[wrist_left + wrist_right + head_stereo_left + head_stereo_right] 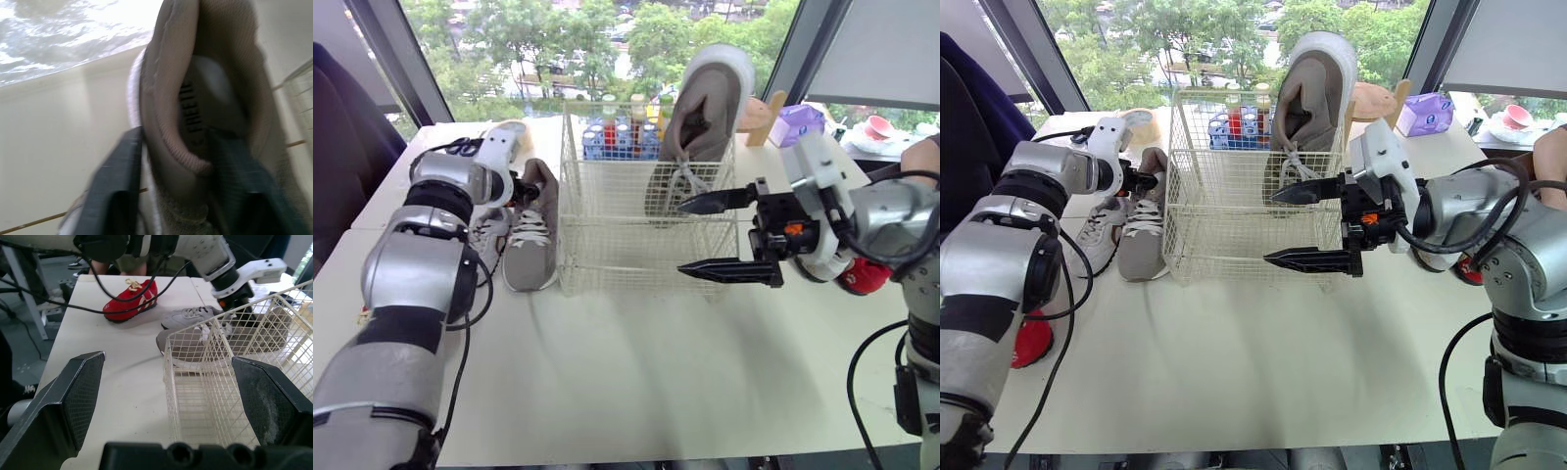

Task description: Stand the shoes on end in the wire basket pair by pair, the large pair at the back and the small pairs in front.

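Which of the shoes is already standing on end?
The large taupe mesh shoe with the white sole, upright inside the white wire basket; the other shoes lie on the table outside it.

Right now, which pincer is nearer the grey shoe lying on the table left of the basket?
Left. The left pincer clamps the grey shoe at its heel collar. The right pincer hangs open in front of the wire basket, at its right side, away from the shoe.

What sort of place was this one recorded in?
Probably an upper-floor office or lab room: large windows overlooking treetops, plain white tables pushed together, a purple tissue box, plus staged props such as the wire basket and the grey shoe lying beside it.
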Available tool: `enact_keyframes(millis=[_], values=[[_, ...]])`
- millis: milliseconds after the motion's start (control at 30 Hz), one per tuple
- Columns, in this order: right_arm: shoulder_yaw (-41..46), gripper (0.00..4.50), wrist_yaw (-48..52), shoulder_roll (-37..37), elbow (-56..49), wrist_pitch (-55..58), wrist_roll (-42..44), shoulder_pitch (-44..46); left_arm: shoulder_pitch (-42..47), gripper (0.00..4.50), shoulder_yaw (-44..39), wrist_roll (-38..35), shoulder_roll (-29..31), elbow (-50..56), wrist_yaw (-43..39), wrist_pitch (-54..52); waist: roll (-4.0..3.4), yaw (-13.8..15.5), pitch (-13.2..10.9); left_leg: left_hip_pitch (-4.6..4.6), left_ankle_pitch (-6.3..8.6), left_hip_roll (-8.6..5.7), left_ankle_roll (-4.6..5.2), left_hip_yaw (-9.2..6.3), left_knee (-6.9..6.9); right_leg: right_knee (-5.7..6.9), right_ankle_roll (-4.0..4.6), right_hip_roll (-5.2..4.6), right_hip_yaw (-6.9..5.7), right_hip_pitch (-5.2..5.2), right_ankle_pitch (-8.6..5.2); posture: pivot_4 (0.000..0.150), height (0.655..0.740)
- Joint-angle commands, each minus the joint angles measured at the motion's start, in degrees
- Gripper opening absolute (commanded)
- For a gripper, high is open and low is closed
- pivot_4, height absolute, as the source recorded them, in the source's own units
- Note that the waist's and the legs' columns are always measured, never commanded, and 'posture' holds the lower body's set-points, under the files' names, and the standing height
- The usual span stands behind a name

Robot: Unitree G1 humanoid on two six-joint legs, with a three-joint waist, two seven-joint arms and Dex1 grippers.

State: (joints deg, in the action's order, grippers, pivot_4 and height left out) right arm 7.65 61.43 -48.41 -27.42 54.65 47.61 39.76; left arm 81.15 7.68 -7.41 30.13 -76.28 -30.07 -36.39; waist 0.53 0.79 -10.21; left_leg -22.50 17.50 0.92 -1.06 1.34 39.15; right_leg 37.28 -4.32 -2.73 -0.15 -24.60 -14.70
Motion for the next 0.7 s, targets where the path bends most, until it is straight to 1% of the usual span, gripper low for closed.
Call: enact_keyframes(millis=[33, 67, 200, 300, 367, 400, 433, 467, 500, 533, 567, 600, 700], values=[[2.7, 4.50, -2.4, -1.1, -2.4, 0.8, 2.9, -0.3, -1.6, 0.36, -2.8, 1.8, -1.7, -1.6, 0.7, 0.1, 0.02, 0.0, 0.0, 0.00, 0.00, 0.00, 0.00, -0.02, 0.01, 0.00, 0.00, -0.01, 0.00, 0.02, 0.00, 0.150, 0.7400], [3.0, 4.50, -2.9, -1.3, -2.6, 1.1, 3.6, -0.4, -1.6, 0.03, -3.6, 2.0, -1.8, -1.6, 0.9, 0.2, 0.02, 0.1, 0.0, 0.00, 0.00, -0.02, 0.01, -0.01, 0.02, 0.00, -0.02, -0.04, 0.00, 0.02, 0.01, 0.150, 0.7400], [3.2, 4.50, -4.7, -1.9, -3.0, 1.7, 5.6, -0.6, -0.8, 0.01, -8.8, 1.4, -1.5, -1.4, 3.5, 0.2, 0.03, 0.1, 0.0, 0.01, 0.00, -0.03, 0.03, -0.03, 0.04, 0.00, -0.07, -0.06, 0.00, 0.06, 0.04, 0.150, 0.7400], [3.1, 4.50, -5.6, -2.5, -2.7, 1.5, 6.0, -0.8, 2.0, 0.01, -15.1, -1.4, 0.0, -1.0, 6.8, -0.1, 0.03, 0.0, 0.0, 0.01, 0.00, -0.03, 0.03, -0.05, 0.04, 0.00, -0.07, -0.05, -0.01, 0.06, 0.04, 0.150, 0.7400], [3.1, 4.50, -5.8, -3.1, -2.3, 1.2, 6.0, -1.0, 5.2, 0.01, -20.0, -3.7, 1.6, -0.5, 10.5, 0.5, 0.07, 0.0, 0.0, 0.00, 0.00, -0.03, 0.03, -0.06, 0.04, 0.00, -0.08, -0.05, -0.01, 0.06, 0.05, 0.150, 0.7400], [3.0, 4.50, -5.8, -3.3, -1.9, 1.1, 5.8, -0.9, 8.5, 0.01, -22.4, -5.1, 3.4, 0.3, 13.1, 1.2, 0.22, -0.1, -0.1, -0.01, 0.00, -0.02, 0.03, -0.07, 0.05, -0.01, -0.09, -0.05, -0.01, 0.05, 0.05, 0.150, 0.7400], [3.0, 4.50, -5.8, -3.5, -1.5, 1.0, 5.7, -0.8, 10.7, 0.01, -24.1, -5.8, 4.6, 0.8, 14.9, 1.6, 0.55, -0.1, -0.3, -0.04, 0.00, -0.01, 0.03, -0.07, 0.04, -0.01, -0.09, -0.04, -0.02, 0.01, 0.05, 0.150, 0.7400], [3.0, 4.50, -5.7, -3.7, -1.1, 0.9, 5.7, -0.7, 12.8, 0.01, -25.1, -6.1, 5.6, 1.3, 15.8, 1.9, 0.92, -0.2, -0.4, -0.15, -0.01, 0.01, 0.02, -0.07, 0.05, 0.03, -0.09, -0.01, -0.02, -0.12, 0.06, 0.150, 0.7400], [2.9, 4.50, -5.7, -3.8, -0.7, 0.8, 5.6, -0.4, 15.0, 0.01, -25.2, -5.6, 6.5, 2.4, 16.3, 3.4, 1.07, -0.3, -0.4, -0.47, -0.04, 0.04, -0.05, -0.14, 0.06, 0.05, -0.11, 0.03, -0.06, -0.39, 0.09, 0.150, 0.7400], [2.9, 4.50, -5.6, -3.9, -0.3, 0.7, 5.6, -0.3, 16.2, 0.01, -25.1, -5.2, 7.0, 3.0, 16.5, 4.5, 1.07, -0.4, -0.4, -0.79, -0.07, 0.05, -0.09, -0.13, 0.13, 0.14, -0.15, 0.04, -0.06, -0.74, 0.14, 0.150, 0.7400], [2.7, 4.50, -5.5, -4.0, 0.1, 0.5, 5.5, 0.0, 17.9, 0.01, -25.3, -5.2, 7.5, 3.7, 16.7, 4.7, 1.07, -0.4, -0.4, -0.93, -0.09, 0.04, -0.13, -0.11, 0.14, 0.30, -0.21, 0.00, -0.06, -0.89, 0.19, 0.150, 0.7400], [2.5, 4.50, -5.6, -3.9, 0.7, 0.4, 5.4, 0.5, 19.5, 0.01, -24.7, -4.6, 8.1, 5.6, 16.3, 7.2, 1.07, -0.4, -0.4, -0.93, -0.18, 0.01, -0.28, -0.04, 0.13, 0.30, -0.25, -0.08, -0.05, -0.93, 0.21, 0.150, 0.7400], [2.0, 4.50, -5.9, -3.7, 2.2, 0.2, 5.0, 1.5, 21.5, 0.01, -25.1, -4.6, 8.7, 10.6, 16.7, 13.2, 1.05, -0.3, -0.4, -0.91, -0.14, -0.03, -0.24, 0.11, 0.03, 0.11, -0.30, -0.20, -0.06, -0.91, 0.23, 0.150, 0.7400]])
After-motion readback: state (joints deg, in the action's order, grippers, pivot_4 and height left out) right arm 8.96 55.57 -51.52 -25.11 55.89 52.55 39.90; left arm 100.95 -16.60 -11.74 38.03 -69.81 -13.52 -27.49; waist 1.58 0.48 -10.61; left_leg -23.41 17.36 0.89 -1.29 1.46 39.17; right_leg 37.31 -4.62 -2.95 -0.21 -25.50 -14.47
